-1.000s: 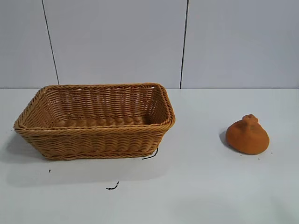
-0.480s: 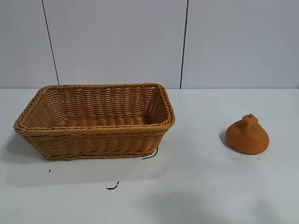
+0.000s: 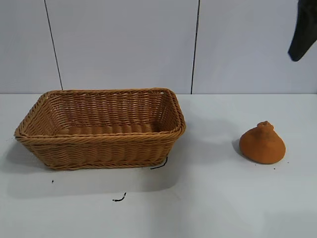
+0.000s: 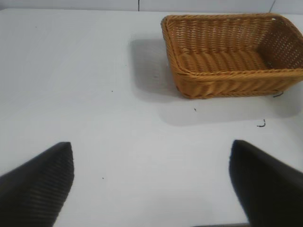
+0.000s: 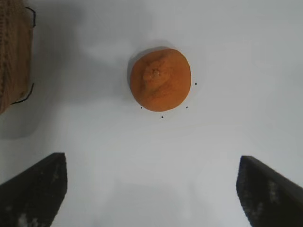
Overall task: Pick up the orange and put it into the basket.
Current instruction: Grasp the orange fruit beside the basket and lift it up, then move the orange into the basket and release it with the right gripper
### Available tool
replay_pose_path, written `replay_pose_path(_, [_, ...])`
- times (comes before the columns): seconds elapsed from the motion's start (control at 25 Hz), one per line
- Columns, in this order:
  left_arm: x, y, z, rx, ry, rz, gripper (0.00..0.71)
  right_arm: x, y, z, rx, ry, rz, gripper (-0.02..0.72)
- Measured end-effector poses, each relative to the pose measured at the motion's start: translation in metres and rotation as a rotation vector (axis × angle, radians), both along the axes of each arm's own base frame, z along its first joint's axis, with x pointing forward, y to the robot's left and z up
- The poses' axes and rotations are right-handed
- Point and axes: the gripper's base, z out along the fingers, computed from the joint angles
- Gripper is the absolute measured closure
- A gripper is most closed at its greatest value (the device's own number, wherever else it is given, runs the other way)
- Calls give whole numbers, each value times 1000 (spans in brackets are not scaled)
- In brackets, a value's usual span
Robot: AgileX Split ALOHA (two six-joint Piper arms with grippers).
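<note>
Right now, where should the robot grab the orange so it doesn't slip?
Probably from straight above, closing on the wide round sides of the orange, not the bumpy knob on top, which looks too small to hold. It sits alone on the table, clear of the basket, and the open right gripper hangs above it.

orange (image 3: 262, 145): matte orange all over, finely speckled, with a slightly darker knob on top
basket (image 3: 101, 128): tan-brown wicker, horizontal woven ribs on the walls, braided rim
table (image 3: 208, 198): plain white, with a few small black marks near the basket
wall (image 3: 124, 44): pale grey panels parted by thin dark seams
right gripper (image 5: 151, 191): black fingers
left gripper (image 4: 151, 182): black, finely ribbed fingers
</note>
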Motion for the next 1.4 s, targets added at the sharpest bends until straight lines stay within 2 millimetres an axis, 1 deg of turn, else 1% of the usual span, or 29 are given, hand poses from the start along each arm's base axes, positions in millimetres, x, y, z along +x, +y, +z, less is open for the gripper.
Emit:
replay_pose_path(0.12, [0, 0, 0, 0, 0, 0, 71, 13, 1, -40, -3, 83, -2, 8])
replay_pose_path(0.2, [0, 0, 0, 0, 0, 0, 71, 18, 1, -61, -6, 112, -4, 8])
replay_pose_path(0.28, [0, 0, 0, 0, 0, 0, 71, 21, 1, -77, -8, 129, -5, 8])
replay_pose_path(0.4, [0, 0, 0, 0, 0, 0, 71, 23, 2, -89, -9, 140, -5, 12])
replay_pose_path(0.44, [0, 0, 0, 0, 0, 0, 71, 23, 2, -90, -8, 141, -4, 38])
replay_pose_path(0.52, [0, 0, 0, 0, 0, 0, 71, 24, 2, -91, -11, 138, 2, 152])
replay_pose_path(0.6, [0, 0, 0, 0, 0, 0, 71, 24, 1, -90, -15, 135, 6, 335])
replay_pose_path(0.64, [0, 0, 0, 0, 0, 0, 71, 24, 1, -88, -16, 131, 7, 412])
replay_pose_path(0.68, [0, 0, 0, 0, 0, 0, 71, 24, 1, -85, -18, 125, 11, 491])
replay_pose_path(0.72, [0, 0, 0, 0, 0, 0, 71, 24, 1, -81, -19, 116, 13, 551])
replay_pose_path(0.76, [0, 0, 0, 0, 0, 0, 71, 24, 1, -73, -20, 107, 15, 587])
replay_pose_path(0.8, [0, 0, 0, 0, -1, 0, 71, 25, 1, -64, -22, 92, 21, 603])
replay_pose_path(0.88, [0, 0, 0, 0, -1, 0, 71, 29, 1, -42, -26, 48, 31, 609])
replay_pose_path(1.0, [0, 0, 0, 0, -1, 0, 71, 38, 1, 10, -22, -63, 35, 609])
replay_pose_path(1.12, [0, 0, 0, 0, -1, 0, 71, 44, 2, 51, -13, -144, 36, 609])
replay_pose_path(1.24, [0, 0, 0, 0, -1, 0, 71, 48, 4, 75, 12, -179, 36, 609])
replay_pose_path(1.4, [0, 0, 0, 0, -1, 0, 71, 49, 14, 97, 24, -226, 58, 609])
